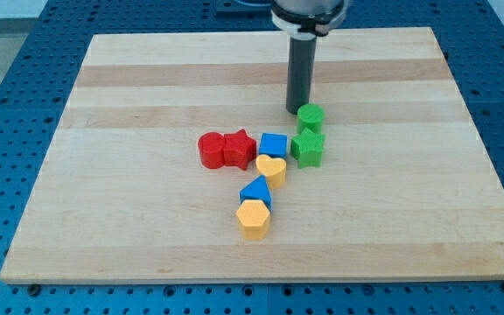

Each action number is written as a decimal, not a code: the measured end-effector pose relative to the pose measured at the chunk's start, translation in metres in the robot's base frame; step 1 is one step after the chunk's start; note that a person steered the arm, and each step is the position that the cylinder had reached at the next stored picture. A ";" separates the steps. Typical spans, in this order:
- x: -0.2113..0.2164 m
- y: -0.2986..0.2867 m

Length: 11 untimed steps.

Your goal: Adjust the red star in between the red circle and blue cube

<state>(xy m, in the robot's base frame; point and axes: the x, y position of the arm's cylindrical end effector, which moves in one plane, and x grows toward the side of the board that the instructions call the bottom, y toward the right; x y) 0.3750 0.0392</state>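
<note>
The star (239,148) sits between the circle (211,150) on the view's left and the cube (274,145) on its right.

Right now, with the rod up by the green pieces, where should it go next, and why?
Probably my tip should swing left and down towards the red star. It sits beside the green circle, away from the star. The star touches the red circle and almost reaches the blue cube, so only a light nudge seems needed.

The arm comes into the view from the top, a little right of the middle. Its dark rod (301,77) stands upright, straight down to the board. My tip (298,110) is at the lower end of the rod, in the board's upper half.
</note>
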 end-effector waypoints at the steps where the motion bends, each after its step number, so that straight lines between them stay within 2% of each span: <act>1: 0.000 -0.033; 3: 0.009 -0.081; 4: 0.028 -0.098; 5: 0.052 -0.098; 11: 0.041 -0.078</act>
<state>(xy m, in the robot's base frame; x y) 0.4165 -0.0383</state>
